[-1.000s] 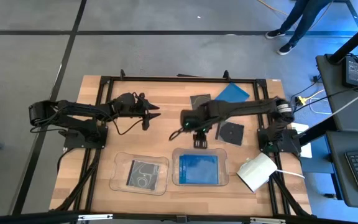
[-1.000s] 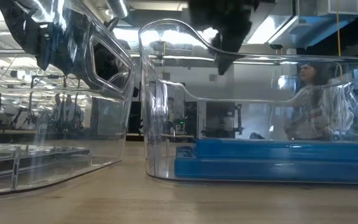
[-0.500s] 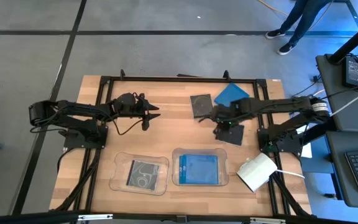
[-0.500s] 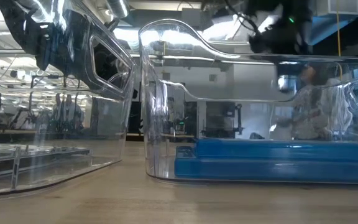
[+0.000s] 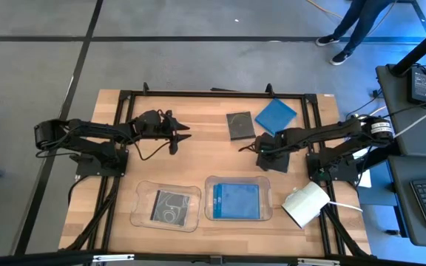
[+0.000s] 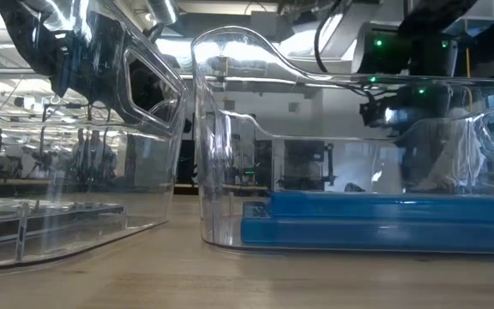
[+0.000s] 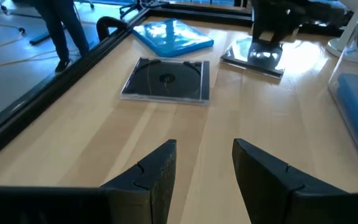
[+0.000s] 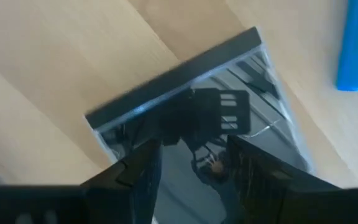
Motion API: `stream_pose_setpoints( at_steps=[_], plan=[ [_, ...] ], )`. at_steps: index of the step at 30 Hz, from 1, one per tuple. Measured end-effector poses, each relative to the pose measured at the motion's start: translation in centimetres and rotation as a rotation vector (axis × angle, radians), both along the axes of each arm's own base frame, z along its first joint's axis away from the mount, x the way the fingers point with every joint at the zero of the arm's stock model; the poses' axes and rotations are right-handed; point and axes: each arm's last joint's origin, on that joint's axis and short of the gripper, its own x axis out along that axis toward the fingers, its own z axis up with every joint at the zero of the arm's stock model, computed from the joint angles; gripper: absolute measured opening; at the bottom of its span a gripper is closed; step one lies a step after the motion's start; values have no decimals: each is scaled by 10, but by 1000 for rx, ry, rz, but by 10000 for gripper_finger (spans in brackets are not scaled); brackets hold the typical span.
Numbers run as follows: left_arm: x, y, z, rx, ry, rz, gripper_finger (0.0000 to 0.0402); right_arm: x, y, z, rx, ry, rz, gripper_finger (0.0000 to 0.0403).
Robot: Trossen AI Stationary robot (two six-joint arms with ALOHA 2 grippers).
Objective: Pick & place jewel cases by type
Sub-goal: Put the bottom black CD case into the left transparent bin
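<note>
From above, we are watching the right gripper (image 5: 266, 150) hovering over a dark jewel case (image 5: 276, 157) near the counter's right edge. Another dark case (image 5: 239, 125) and a blue case (image 5: 276, 116) are lying by the far edge. The left gripper (image 5: 177, 134) is waiting mid-counter. Near the front edge, the left tray (image 5: 140, 209) is holding a dark case (image 5: 169, 206) and the right tray (image 5: 209, 185) two blue ones (image 5: 236, 200).

At counter height, we are seeing those blue cases (image 6: 376, 225) lying stacked flat inside their clear tray (image 6: 230, 129).

In the left wrist view, the fingers (image 7: 151, 168) are standing apart with nothing between them.

In the right wrist view, the fingers (image 8: 135, 174) are partly open just above the glossy case (image 8: 197, 124). We are judging it light, stiff, slick and crack-prone, probably best pinched across opposite edges, since it is lying flush on the wood.
</note>
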Motion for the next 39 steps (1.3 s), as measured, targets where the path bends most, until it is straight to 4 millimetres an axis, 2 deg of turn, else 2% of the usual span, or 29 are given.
stream_pose_setpoints(
  at_steps=[10, 17, 21, 33, 39],
  plan=[
    [1, 1, 3, 15, -27, 7, 155, 0, -17, -13, -18, -74, -23, 182],
    [1, 1, 3, 16, -27, 7, 155, 6, -26, -12, -108, -122, 178, 182],
    [1, 1, 3, 48, -18, -5, 155, 7, -26, -12, -142, -103, 297, 182],
    [1, 1, 3, 49, -18, -6, 155, 12, -26, -29, -87, -44, 316, 182],
    [1, 1, 3, 48, -18, -6, 155, 20, -26, -32, -81, -101, 349, 182]
  ],
)
